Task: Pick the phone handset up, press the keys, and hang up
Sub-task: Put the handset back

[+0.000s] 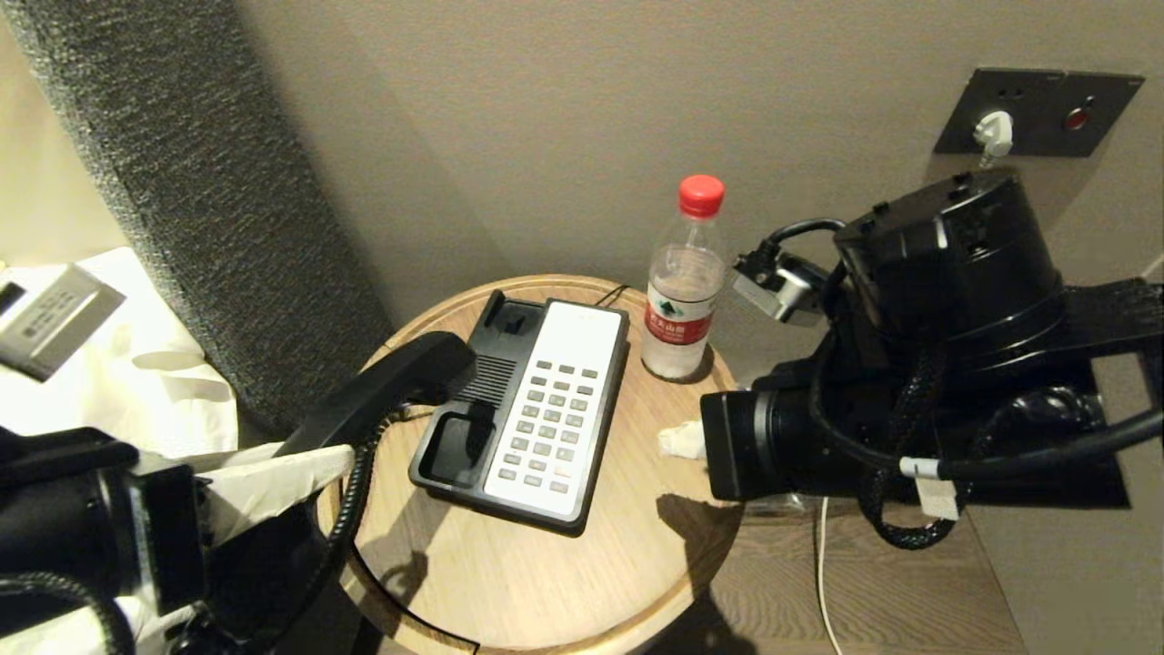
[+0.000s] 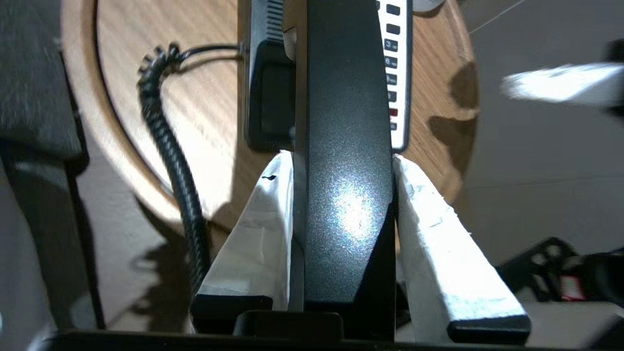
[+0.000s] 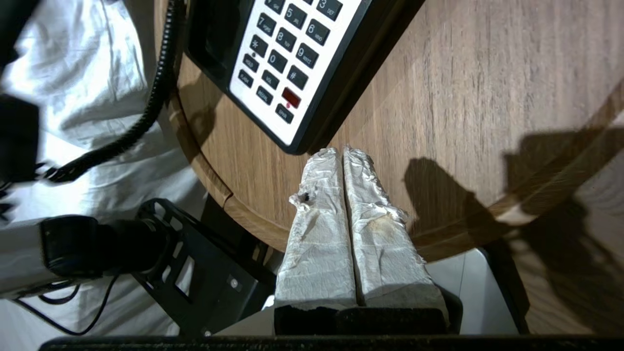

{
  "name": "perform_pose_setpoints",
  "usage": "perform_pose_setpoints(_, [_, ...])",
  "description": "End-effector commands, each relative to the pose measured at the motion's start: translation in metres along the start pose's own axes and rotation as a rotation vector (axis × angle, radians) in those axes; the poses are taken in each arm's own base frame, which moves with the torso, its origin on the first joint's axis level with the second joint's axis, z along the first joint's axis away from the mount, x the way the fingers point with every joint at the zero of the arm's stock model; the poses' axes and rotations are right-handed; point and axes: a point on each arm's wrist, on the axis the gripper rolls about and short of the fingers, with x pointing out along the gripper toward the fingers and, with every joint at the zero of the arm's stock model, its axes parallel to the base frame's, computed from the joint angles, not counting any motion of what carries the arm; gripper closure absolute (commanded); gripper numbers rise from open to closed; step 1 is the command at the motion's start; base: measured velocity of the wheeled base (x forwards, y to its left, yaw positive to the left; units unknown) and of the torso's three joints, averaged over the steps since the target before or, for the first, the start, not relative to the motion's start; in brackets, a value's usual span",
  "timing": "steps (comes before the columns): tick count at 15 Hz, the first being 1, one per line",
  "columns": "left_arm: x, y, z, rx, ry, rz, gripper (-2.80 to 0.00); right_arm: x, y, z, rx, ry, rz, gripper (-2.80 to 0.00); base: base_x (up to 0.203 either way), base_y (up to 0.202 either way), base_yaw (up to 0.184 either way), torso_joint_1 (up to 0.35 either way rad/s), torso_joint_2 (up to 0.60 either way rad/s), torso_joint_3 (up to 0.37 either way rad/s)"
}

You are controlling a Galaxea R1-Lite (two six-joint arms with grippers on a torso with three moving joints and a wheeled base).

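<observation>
The black phone handset (image 1: 382, 391) is lifted off its cradle and slants over the table's left edge. My left gripper (image 1: 282, 473) is shut on its lower part. In the left wrist view the white-wrapped fingers (image 2: 263, 234) press both sides of the handset (image 2: 343, 122). Its coiled cord (image 1: 350, 509) hangs down past the table edge. The black-and-white phone base (image 1: 464, 364) lies on the table with its empty cradle and grey keys (image 1: 546, 428). My right gripper (image 3: 342, 152) is shut and empty, hovering just off the base's near right corner, by the keys (image 3: 287, 63).
A round wooden table (image 1: 509, 582) carries the phone. A water bottle (image 1: 684, 282) with a red cap stands at its back right. A dark upholstered panel (image 1: 209, 200) and white bedding (image 1: 136, 364) lie to the left. A wall socket plate (image 1: 1037, 111) is at upper right.
</observation>
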Motion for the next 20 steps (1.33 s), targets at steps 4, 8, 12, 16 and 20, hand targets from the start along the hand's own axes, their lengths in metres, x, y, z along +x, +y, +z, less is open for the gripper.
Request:
perform_pose_setpoints(4, [0.068, -0.001, 0.014, 0.082, -0.037, 0.08, 0.0, -0.021, 0.001, 0.004, 0.006, -0.046, 0.022, 0.0, 0.0, 0.0, 0.0, 0.0, 0.0, 0.0])
perform_pose_setpoints(8, [0.081, -0.002, 0.026, 0.085, -0.065, 0.098, 0.0, -0.028, -0.001, 0.002, 0.009, -0.056, 0.026, 0.0, 0.0, 0.0, 0.0, 0.0, 0.0, 0.0])
perform_pose_setpoints(12, [0.095, -0.001, 0.025, 0.083, -0.035, 0.108, 0.0, -0.035, -0.008, 0.001, 0.022, -0.068, 0.008, 0.0, 0.0, 0.0, 0.0, 0.0, 0.0, 0.0])
perform_pose_setpoints(16, [0.107, -0.003, 0.031, 0.084, -0.032, 0.109, 0.0, -0.044, -0.012, -0.002, 0.026, -0.078, 0.006, 0.0, 0.0, 0.0, 0.0, 0.0, 0.0, 0.0])
perform_pose_setpoints(20, [0.117, -0.003, 0.032, 0.083, -0.017, 0.113, 0.0, -0.048, -0.016, -0.003, 0.033, -0.085, -0.001, 0.0, 0.0, 0.0, 0.0, 0.0, 0.0, 0.0])
